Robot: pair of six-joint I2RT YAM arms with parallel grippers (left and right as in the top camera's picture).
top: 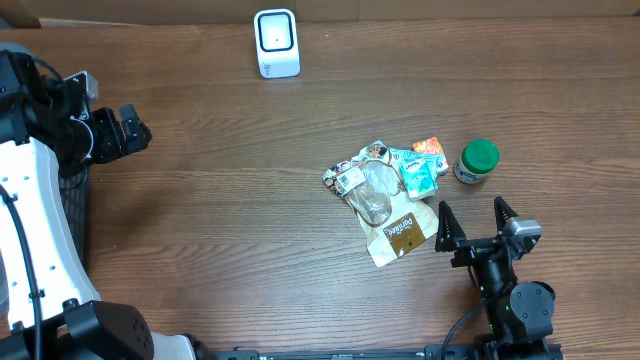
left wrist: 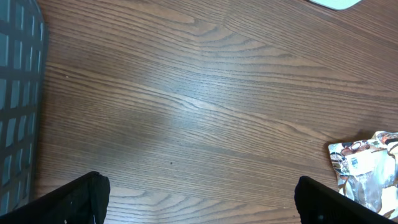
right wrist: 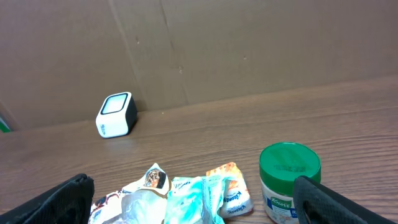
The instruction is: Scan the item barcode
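Observation:
A white barcode scanner (top: pixel 277 43) stands at the table's far edge, small in the right wrist view (right wrist: pixel 116 114). The items lie right of centre: a crumpled brown and clear snack bag (top: pixel 385 205), a teal packet (top: pixel 417 172), an orange packet (top: pixel 431 148) and a jar with a green lid (top: pixel 477 160). My right gripper (top: pixel 472 210) hovers open just in front of them, holding nothing; its view shows the teal packet (right wrist: pixel 193 196) and the jar (right wrist: pixel 289 180) between its fingers (right wrist: pixel 329 202). My left gripper (top: pixel 128 130) is open at the far left over bare wood (left wrist: pixel 199 199). No barcode shows.
A dark mesh basket (left wrist: pixel 15 93) sits at the table's left edge beside the left arm (top: pixel 75 200). A brown cardboard wall (right wrist: pixel 249 43) rises behind the scanner. The snack bag's edge (left wrist: pixel 367 168) shows at the right of the left wrist view.

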